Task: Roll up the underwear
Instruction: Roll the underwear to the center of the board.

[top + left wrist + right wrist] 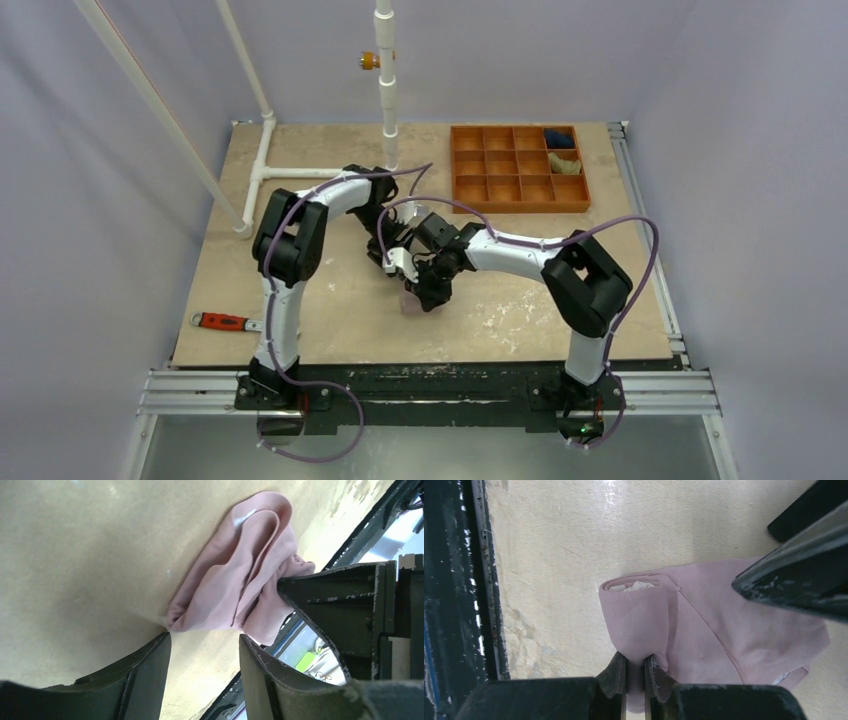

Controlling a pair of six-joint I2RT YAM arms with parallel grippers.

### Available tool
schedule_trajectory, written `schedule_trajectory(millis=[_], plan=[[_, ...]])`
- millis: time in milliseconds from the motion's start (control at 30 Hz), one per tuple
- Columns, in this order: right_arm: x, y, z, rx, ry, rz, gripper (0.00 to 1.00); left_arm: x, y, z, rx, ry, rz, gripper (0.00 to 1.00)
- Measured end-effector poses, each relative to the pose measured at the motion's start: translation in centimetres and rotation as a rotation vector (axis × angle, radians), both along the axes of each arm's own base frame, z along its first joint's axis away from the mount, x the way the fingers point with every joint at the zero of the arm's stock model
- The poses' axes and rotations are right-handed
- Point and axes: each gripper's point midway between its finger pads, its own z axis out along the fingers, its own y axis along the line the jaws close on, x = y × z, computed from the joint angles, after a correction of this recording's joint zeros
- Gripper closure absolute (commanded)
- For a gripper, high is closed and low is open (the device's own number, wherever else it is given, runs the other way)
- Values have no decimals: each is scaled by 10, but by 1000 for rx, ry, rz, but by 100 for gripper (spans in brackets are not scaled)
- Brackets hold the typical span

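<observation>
1. The underwear (225, 590) lies bunched on the table (75, 555), at the centre of the overhead frame.
2. The left gripper (205, 639) has its fingers spread, just beside the cloth.
3. The right gripper (635, 664) pinches the underwear's fold.

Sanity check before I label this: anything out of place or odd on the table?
Yes: a red-handled tool lies at the table's near-left edge, unrelated to rolling. The underwear itself looks bunched but undamaged, pinched in the right claw.
</observation>
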Motion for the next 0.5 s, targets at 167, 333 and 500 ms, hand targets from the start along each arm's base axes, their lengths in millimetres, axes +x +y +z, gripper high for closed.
schedule_trajectory(millis=[167,333,500], plan=[[-6,2,-1,14,55,-9,100,1,17,-1,33,-20,22,48],[-4,1,-1,23,123,-36,100,-1,45,1,84,-55,62,48],[-3,1,-2,13,221,-51,100,6,77,16,115,-134,138,48]])
